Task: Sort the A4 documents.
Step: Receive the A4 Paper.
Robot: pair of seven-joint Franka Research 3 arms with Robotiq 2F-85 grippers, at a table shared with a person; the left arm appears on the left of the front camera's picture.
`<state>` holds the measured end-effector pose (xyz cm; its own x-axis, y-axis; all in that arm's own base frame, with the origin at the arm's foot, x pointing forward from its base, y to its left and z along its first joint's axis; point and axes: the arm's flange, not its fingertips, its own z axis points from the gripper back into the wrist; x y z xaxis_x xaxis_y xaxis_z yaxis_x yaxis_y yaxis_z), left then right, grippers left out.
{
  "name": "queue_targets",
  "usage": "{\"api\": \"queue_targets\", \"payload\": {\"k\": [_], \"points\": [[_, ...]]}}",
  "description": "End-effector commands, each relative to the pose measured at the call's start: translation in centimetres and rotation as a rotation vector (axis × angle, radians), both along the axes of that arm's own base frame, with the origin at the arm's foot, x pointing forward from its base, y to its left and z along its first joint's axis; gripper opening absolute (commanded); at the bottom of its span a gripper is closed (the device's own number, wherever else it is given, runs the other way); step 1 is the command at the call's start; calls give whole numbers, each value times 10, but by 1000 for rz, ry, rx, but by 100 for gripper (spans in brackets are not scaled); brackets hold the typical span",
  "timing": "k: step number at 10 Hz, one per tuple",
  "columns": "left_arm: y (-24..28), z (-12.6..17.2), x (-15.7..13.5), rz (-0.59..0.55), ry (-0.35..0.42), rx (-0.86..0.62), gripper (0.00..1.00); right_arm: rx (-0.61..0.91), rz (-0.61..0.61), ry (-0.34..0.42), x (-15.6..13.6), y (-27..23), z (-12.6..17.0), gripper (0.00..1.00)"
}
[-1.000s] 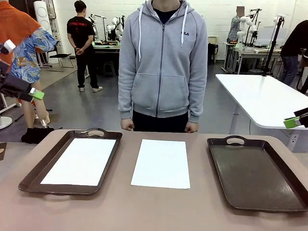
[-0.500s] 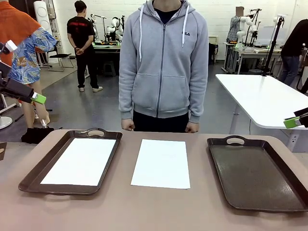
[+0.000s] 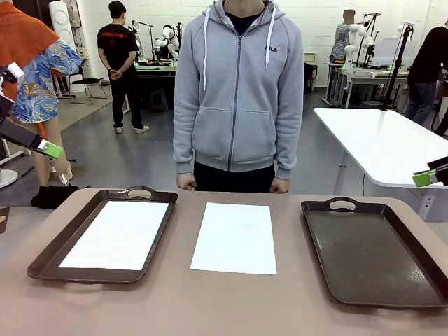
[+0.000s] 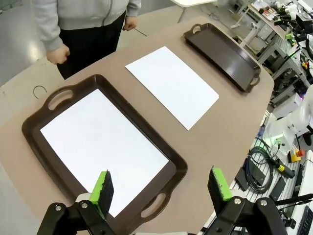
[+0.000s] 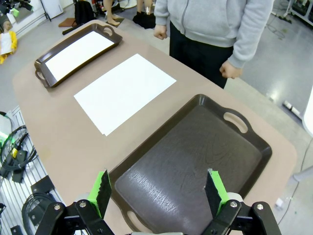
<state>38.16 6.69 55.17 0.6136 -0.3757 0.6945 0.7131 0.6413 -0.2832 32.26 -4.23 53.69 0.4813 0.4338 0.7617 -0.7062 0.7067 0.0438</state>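
Both tools hang released, holding nothing: your left tool (image 4: 161, 185) over the left tray (image 3: 52, 245), your right tool (image 5: 157, 186) over the bare right tray (image 3: 371, 259). One loose A4 document (image 3: 234, 236) lies flat on the worktop (image 3: 210, 308) between the trays; a second A4 document (image 3: 119, 233) rests inside the left tray. Watch the loose one: thin paper flush on the worktop offers no edge, so a pinch may crumple it or skid it toward the person's hands (image 3: 185, 182).

Left pincer (image 4: 160, 182): jaws fully apart, holding nothing, raised at robot's left side, aimed diagonally downward. Right pincer (image 5: 157, 188): jaws fully apart, holding nothing, raised at right side, aimed downward.
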Motion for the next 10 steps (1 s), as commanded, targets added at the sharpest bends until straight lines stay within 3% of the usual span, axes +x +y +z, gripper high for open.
{"api": "queue_targets", "payload": {"k": [1,5,6,10], "points": [[6,-2,4,-24,-10,-15,100,17,15,0,2,0,-2,100],[8,-4,4,13,-13,-81,100,17,15,0,2,0,-2,100],[3,-2,3,12,7,-19,100,17,15,0,2,0,-2,100],[3,-2,3,12,7,-19,100,17,15,0,2,0,-2,100]]}}
